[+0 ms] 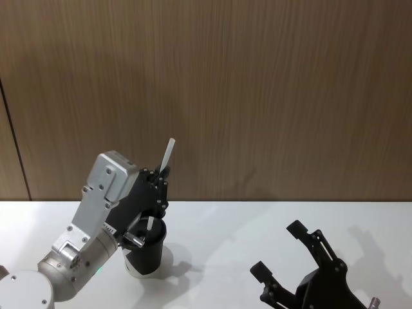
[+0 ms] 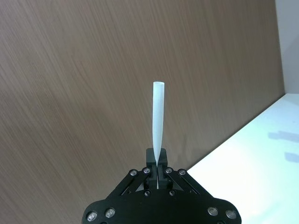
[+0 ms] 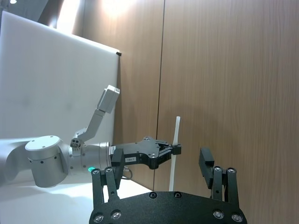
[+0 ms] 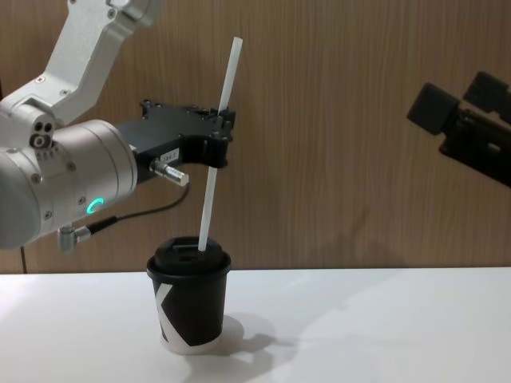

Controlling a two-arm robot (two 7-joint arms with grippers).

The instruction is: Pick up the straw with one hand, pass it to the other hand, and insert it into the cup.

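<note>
Chest view: left gripper, jaws closed on the straw at mid-length, lower tip at the lid of the cup below the jaws on the tabletop | judged best: keep the straw near-upright, push straight down, release late | right gripper apart, jaws spread wide, empty

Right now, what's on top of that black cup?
A black lid covers the cup, and the white straw's lower tip meets it, held by the left tool. Whether the tip has entered, and anything inside, is hidden.
</note>
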